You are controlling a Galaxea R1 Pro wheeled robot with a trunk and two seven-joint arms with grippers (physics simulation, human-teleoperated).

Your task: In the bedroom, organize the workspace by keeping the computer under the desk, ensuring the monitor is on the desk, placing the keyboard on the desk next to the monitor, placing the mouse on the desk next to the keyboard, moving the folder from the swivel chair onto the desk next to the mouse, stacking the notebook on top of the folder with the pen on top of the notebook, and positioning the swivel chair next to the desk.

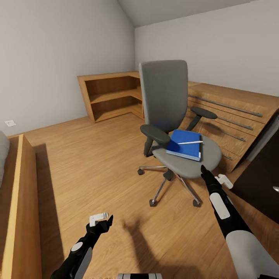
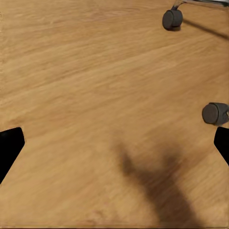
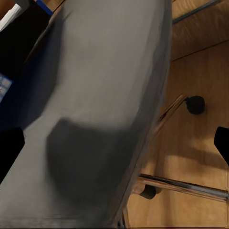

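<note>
Head view: grey upholstered swivel chair on a five-star chrome base stands on the wood plank floor with one blue hardcover folder flat on its seat and one thin white pen lying across the cover; no separate notebook can be told apart there. Folder sits on the seat, so it likely needs lifting to the desk, whose dark edge shows at the right. Right gripper hangs just at the seat's front rim, near the folder, probably lined up for a reach; spread of its fingers cannot be told from this angle. Left gripper hovers low over bare floor, apart from everything, looks parked. One wooden open bookshelf stands by the far wall. Left wrist view: two black fingertips sit at opposite frame edges, so the claw is spread wide and empty; two dark chair casters show on the floor. Right wrist view: grey seat cushion close under the camera, blue folder corner at the seat's far side, fingertips wide apart with nothing between them, two casters and chrome legs beneath.
</note>
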